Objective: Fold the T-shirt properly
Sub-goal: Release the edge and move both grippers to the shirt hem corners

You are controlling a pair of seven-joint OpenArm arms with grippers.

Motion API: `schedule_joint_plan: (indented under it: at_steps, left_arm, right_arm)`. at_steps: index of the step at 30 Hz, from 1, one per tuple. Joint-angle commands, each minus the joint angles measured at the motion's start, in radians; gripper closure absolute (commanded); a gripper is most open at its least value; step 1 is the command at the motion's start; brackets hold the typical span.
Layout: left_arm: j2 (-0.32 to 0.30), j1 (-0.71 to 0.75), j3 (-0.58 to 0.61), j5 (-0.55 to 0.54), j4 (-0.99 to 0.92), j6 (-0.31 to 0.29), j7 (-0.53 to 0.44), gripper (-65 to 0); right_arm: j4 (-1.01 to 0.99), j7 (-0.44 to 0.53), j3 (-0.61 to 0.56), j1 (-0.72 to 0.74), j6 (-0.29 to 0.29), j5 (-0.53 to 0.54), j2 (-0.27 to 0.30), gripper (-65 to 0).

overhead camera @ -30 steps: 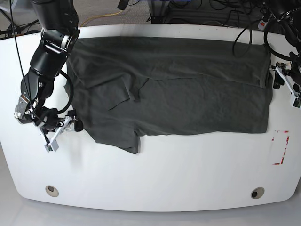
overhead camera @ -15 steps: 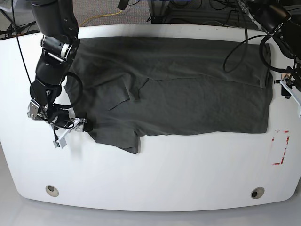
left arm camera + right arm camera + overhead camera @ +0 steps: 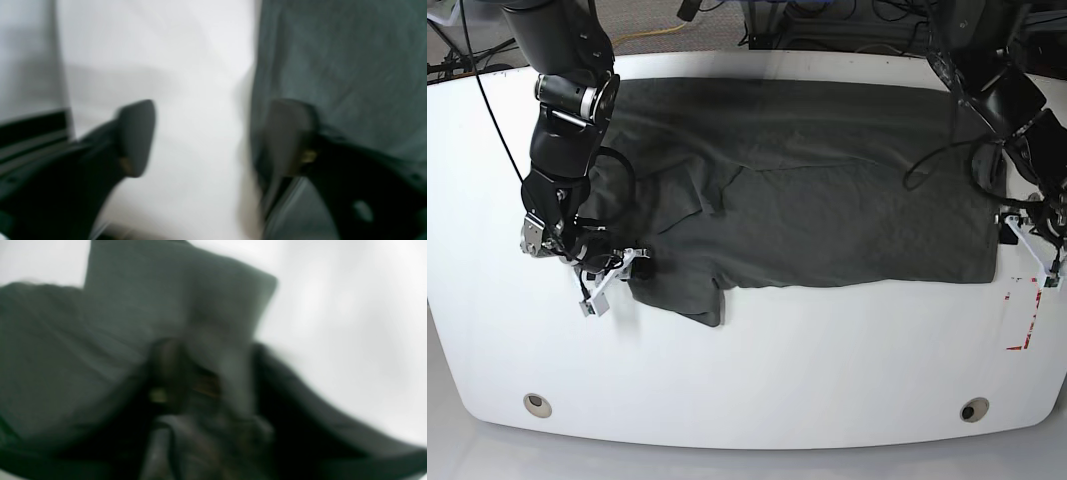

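Note:
The dark grey-green T-shirt [image 3: 827,190] lies flat across the white table [image 3: 757,370], with one sleeve folded in at the view's left. My right gripper [image 3: 634,266] is at the shirt's lower left corner. The blurred right wrist view shows that gripper [image 3: 213,373] with a fold of T-shirt [image 3: 133,306] between its fingers. My left gripper [image 3: 1012,228] stands at the shirt's right edge. It is open in the left wrist view [image 3: 213,140]: one finger is over bare table and the other is well above the T-shirt's border.
A red-and-white tape mark [image 3: 1024,312] sits on the table just right of the shirt's lower right corner. Two round holes [image 3: 538,404] [image 3: 973,409] lie near the front edge. Cables [image 3: 847,20] run behind the table's far edge.
My right gripper slid right onto the shirt's lower left corner and its jaws are closing on the fabric. My left gripper moved down along the right edge and opened wider.

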Motion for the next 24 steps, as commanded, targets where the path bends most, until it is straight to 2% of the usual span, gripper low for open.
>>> schedule_joint_plan:
  at_steps: [1, 5, 7, 12, 15, 20, 24]
  left_arm:
    - [-0.014, -0.044, 0.011, -0.015, -0.058, -0.001, -0.086, -56.3]
    - [-0.014, -0.087, 0.05, -0.016, -0.178, 0.003, -0.193, -57.6]
    - [-0.014, -0.112, 0.061, -0.016, -0.245, 0.034, -0.246, -57.6]
    - [-0.014, -0.15, 0.067, -0.01, -0.391, 0.167, -0.385, -57.8]
    - [-0.029, -0.159, 0.113, -0.01, -0.457, 0.238, -0.448, -57.9]
    - [-0.066, -0.161, 0.2, -0.016, -0.558, 0.31, -0.552, -57.9]
    - [-0.074, -0.176, 0.202, -0.015, -0.626, 0.319, -0.585, -57.9]
  right_arm:
    - [0.009, -0.006, -0.003, 0.023, 0.001, -0.005, 0.008, -10.1]
    - [0.012, -0.006, -0.005, 0.023, 0.001, -0.005, 0.01, -0.3]
    - [0.012, -0.006, -0.005, 0.023, 0.001, -0.005, 0.01, 0.0]
    - [0.012, -0.006, -0.005, 0.024, 0.001, -0.005, 0.012, 0.0]
    - [0.012, -0.006, -0.005, 0.024, 0.001, -0.005, 0.013, 0.0]
    - [0.012, -0.006, -0.005, 0.024, 0.001, -0.003, 0.01, 0.0]
    - [0.012, -0.006, -0.005, 0.024, 0.001, 0.0, 0.01, 0.0]
